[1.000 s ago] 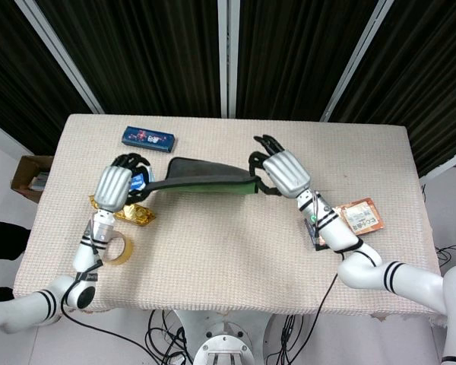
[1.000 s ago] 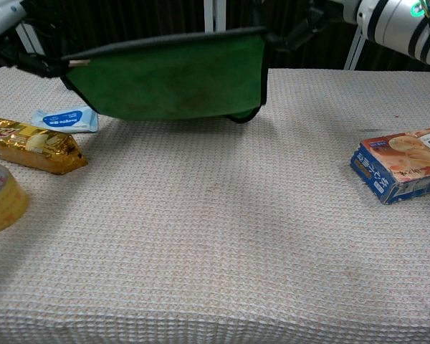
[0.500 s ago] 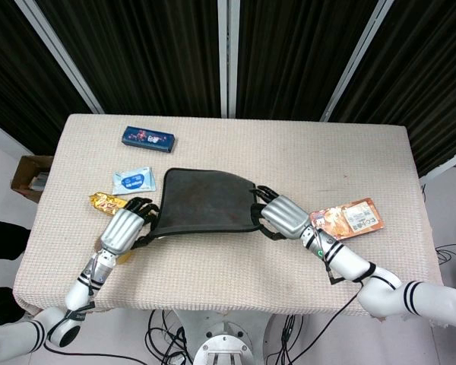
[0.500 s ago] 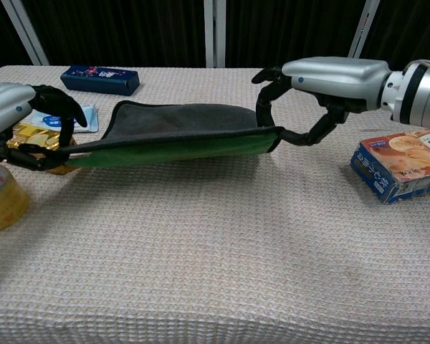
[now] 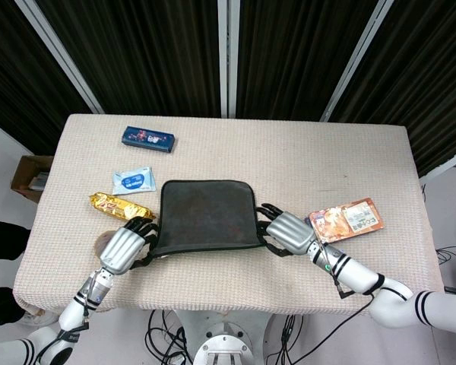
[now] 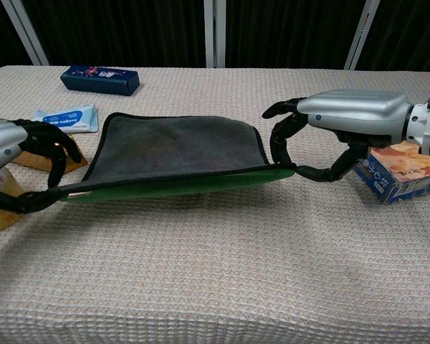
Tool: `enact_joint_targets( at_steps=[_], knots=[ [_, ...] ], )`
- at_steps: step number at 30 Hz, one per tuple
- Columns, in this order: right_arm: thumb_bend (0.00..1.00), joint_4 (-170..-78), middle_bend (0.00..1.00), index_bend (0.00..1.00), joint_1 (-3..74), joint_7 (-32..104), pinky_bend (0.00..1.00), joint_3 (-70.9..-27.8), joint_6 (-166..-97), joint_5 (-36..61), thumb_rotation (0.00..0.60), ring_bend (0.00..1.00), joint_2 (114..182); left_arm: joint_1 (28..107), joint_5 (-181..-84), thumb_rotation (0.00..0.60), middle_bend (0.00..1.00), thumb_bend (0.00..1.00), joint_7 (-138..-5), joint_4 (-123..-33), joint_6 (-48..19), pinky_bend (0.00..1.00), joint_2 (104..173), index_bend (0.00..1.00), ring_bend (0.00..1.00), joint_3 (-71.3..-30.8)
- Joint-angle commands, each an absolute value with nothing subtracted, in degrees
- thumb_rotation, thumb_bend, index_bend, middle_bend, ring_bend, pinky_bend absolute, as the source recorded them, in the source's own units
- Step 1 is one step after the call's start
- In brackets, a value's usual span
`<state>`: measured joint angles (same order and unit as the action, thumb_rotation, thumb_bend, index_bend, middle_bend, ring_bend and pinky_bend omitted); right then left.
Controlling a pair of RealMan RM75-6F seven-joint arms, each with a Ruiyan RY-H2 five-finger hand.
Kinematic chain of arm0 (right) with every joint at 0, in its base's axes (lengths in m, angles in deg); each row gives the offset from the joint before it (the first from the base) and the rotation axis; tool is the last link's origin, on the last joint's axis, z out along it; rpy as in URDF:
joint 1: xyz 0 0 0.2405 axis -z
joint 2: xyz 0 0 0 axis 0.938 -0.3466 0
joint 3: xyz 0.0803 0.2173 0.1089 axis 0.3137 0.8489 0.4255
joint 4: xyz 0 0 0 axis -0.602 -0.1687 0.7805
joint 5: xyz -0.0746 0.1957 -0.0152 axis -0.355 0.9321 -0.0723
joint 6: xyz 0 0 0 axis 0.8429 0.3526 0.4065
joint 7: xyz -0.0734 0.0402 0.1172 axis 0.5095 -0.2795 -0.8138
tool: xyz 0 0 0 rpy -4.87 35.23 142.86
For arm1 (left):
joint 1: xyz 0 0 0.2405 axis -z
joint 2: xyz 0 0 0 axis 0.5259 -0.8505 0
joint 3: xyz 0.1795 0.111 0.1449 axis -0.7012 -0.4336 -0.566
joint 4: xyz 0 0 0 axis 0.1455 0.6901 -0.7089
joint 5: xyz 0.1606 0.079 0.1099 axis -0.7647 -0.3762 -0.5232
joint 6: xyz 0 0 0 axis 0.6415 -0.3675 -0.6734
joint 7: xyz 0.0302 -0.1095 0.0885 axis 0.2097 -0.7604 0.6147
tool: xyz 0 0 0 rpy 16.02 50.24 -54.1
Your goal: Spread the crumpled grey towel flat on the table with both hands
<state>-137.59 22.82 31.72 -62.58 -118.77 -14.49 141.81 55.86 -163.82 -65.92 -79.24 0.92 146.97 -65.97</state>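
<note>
The left hand (image 6: 11, 165) and right hand (image 6: 344, 125) each pinch a near corner of the dark grey towel with green underside (image 5: 205, 217) between their fingers, lifting its near edge slightly. Its far part lies flat, mid-way across the beige woven worktop (image 5: 289, 160). Left of the towel lies a gold snack packet (image 5: 118, 205), and beyond it a blue rectangular box (image 5: 148, 138).

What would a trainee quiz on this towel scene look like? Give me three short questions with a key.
1. True or false: the towel lies fully flat on the table.
2. Which hand is nearer the orange box: A left, B right?
3. What colour is the towel's underside?

Key: 1 false, its near edge is held up by the left hand and right hand; 2 B; 3 green.
</note>
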Motion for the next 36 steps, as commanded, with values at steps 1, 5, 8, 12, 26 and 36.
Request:
enact_joint_targets(
  at_steps=[1,5,8,12,26,36],
  knots=[
    [0.54,-137.4,0.33,0.73,23.4,33.2,0.0,-62.6,-118.9,-14.4,0.6,0.0,142.1,55.6,-163.6,0.6,0.3,0.41,-64.3,-79.8,-0.9,0.22,146.8,0.62,0.2,-66.2],
    [0.46,-135.8,0.29,0.64,24.6,38.8,0.0,-62.9,-119.2,-13.9,0.6,0.0,144.6,56.0,-161.2,0.6,0.23,0.37,-59.7,-83.4,-6.3,0.2,144.9,0.51,0.17,-66.7],
    [0.3,-135.2,0.23,0.49,26.1,42.7,0.0,-63.7,-119.1,-12.6,0.6,0.0,146.7,56.2,-159.0,0.6,0.17,0.31,-55.0,-86.9,-9.4,0.19,143.3,0.39,0.14,-66.6],
    [0.13,-135.6,0.16,0.22,27.7,46.7,0.0,-64.9,-117.8,-10.7,0.6,0.0,147.9,56.6,-155.4,0.6,0.13,0.23,-49.8,-91.8,-13.1,0.18,140.9,0.26,0.13,-66.4],
    [0.02,-144.4,0.08,0.01,30.7,51.6,0.0,-63.2,-123.1,-10.3,0.6,0.0,139.7,54.9,-153.2,0.6,0.12,0.16,-43.5,-101.9,-10.0,0.18,134.4,0.2,0.12,-64.0],
    [0.02,-146.5,0.07,0.01,33.9,48.9,0.0,-58.3,-131.2,-9.1,0.6,0.0,133.7,54.9,-164.3,0.6,0.13,0.15,-54.7,-95.6,-9.0,0.18,137.9,0.33,0.12,-67.0]
  ],
)
